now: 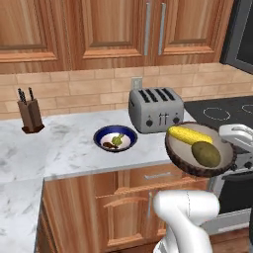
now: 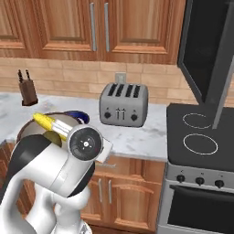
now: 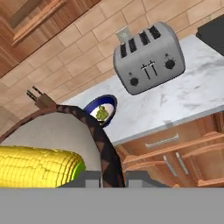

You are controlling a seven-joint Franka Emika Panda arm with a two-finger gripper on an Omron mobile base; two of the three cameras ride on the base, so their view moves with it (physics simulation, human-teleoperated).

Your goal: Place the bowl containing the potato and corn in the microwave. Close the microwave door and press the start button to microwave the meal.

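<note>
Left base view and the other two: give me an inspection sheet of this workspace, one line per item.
Surface: white marbled counter, bare patches around the items.
Job's things: round dark-brown wood-look bowl lifted off the counter, tilted, carrying the yellow corn cob and olive-brown potato; grey-framed microwave door with dark glass stands open at upper right.
Clutter: steel four-slot toaster; blue-rimmed white bowl of food bits; wooden knife block.
Pincer: pincer shut on the bowl's rim.
Cables: nothing seen.
Surroundings: wooden cabinets, tan tile backsplash, black stovetop.
</note>
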